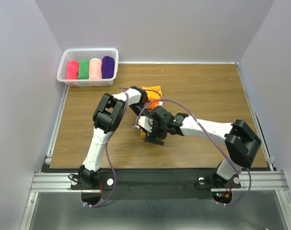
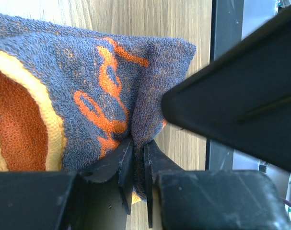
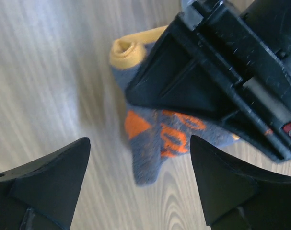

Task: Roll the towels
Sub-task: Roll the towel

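Your left gripper [image 2: 138, 143] is pinching a fold of the orange towel [image 1: 154, 92] in the middle of the table [image 1: 212, 96], nearly closed on the cloth. Your right gripper [image 3: 139, 141] is hovering just over it, jaws wide apart, holding nothing. The towel is lying bunched, with one end curling into a loose roll and orange lettering showing on its darker face.

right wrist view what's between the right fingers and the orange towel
Only bare wooden table, seen in the right wrist view. The open right fingers flank the loose end of the orange towel without touching it.
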`<state>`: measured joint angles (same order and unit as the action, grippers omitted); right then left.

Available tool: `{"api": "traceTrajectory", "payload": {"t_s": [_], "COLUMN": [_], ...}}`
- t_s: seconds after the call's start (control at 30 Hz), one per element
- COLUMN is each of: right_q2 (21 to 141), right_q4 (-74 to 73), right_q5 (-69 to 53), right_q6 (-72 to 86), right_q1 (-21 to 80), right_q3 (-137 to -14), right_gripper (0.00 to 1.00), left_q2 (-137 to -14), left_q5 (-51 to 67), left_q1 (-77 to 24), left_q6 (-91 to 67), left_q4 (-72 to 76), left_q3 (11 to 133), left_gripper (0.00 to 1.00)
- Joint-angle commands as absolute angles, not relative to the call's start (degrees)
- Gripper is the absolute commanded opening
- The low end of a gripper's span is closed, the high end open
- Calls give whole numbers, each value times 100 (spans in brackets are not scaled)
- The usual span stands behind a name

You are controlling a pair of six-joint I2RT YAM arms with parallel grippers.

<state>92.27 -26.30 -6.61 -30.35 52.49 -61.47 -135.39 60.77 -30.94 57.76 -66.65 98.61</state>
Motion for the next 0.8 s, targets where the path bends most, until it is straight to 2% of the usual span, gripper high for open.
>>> {"api": "traceTrajectory", "payload": {"t_s": [0.0,0.2,0.3,0.4,0.57,0.73,0.77], "right_q2": [9307,9694,9765,9852,9861,9765,9756], "right_q4": [-1978,-1907,-1890,-1890,-1916,-2214,-2380], "right_q5": [-580,-545,-693,-799,-1229,-2029,-2117], "right_q6": [-3076,-3129,-3190,-3217,-3138,-3190,-3217], "right_q1": [5238,5238,5230,5221,5080,4861,4834], "right_q3": [-6179,-6108,-6030,-5916,-5801,-5880,-5932], "right_gripper": [88,74,60,56,30,1,1], "left_q2": [-13808,-13799,-13773,-13720,-13474,-12912,-12702], "left_q5": [5300,5291,5335,5335,5326,5274,5247], "left_q1": [-3032,-3006,-3006,-2997,-2971,-2769,-2725], "left_q6": [5933,5950,5950,5976,6029,6012,5986], "left_q4": [-6390,-6390,-6390,-6381,-6381,-6390,-6390], "left_q3": [9984,10028,10011,9976,9888,9712,9686], "left_gripper": [23,24,26,27,36,51,52]}}
